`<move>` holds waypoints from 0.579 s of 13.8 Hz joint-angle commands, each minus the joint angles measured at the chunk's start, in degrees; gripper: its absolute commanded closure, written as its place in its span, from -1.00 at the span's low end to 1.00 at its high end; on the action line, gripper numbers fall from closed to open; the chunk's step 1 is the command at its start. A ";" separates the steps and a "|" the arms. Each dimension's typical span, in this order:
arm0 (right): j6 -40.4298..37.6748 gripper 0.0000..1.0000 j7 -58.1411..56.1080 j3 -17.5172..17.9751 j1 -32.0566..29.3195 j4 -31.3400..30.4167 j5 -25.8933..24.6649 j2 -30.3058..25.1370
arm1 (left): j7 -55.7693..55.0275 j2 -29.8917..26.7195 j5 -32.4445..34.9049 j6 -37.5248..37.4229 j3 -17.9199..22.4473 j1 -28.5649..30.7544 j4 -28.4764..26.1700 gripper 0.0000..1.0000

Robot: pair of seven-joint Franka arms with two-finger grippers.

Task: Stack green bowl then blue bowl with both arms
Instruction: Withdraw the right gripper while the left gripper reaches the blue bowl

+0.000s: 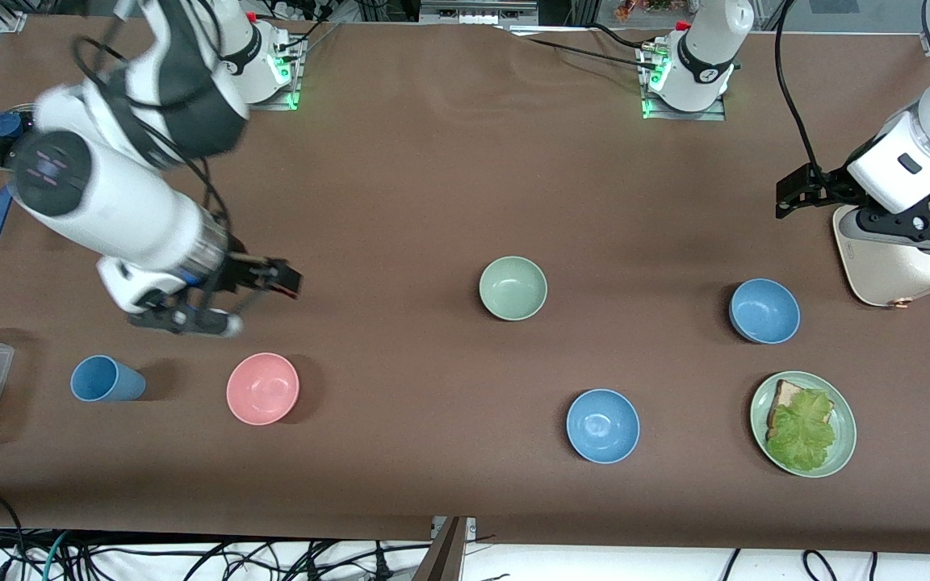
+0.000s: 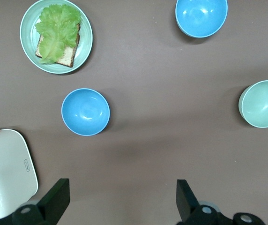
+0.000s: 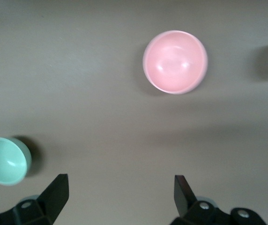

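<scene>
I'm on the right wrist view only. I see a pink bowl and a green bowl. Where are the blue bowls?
Observer: There are two. One blue bowl sits nearer the front camera than the green bowl, the other blue bowl lies toward the left arm's end.
Operator: Where's the left gripper?
Observer: The left gripper hangs beside a white appliance, fingers open, holding nothing.
Operator: What's beside my pink bowl?
Observer: A blue cup lies beside the pink bowl. Your right gripper hangs open above the table near both.
</scene>
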 commanded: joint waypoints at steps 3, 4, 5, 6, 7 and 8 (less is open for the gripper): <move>-4.88 -0.98 -8.08 -2.96 -3.96 -9.12 1.34 -10.18 | -0.22 0.59 1.50 -1.12 -0.06 -0.02 1.62 -1.00; -5.50 -0.98 -8.87 -0.43 -7.73 -9.04 1.25 -10.45 | -0.48 0.59 1.50 -1.12 0.03 -0.02 1.53 -1.00; -5.42 -0.98 -10.35 1.43 -10.38 -8.95 0.81 -10.19 | -0.49 0.59 1.50 -1.12 -0.06 -0.02 1.53 -1.00; -5.33 -0.98 -11.24 2.84 -12.32 -9.38 0.46 -10.28 | -0.49 0.77 1.50 -1.29 -0.06 -0.02 1.36 -1.00; -4.81 -0.98 -11.07 3.37 -12.95 -11.91 0.37 -11.76 | -0.57 1.46 1.50 -1.29 -0.06 -0.02 1.01 -1.00; -1.93 -0.98 -11.42 3.46 -13.30 -15.85 -0.41 -14.99 | -0.05 3.12 1.50 -1.56 0.29 0.24 0.83 -1.00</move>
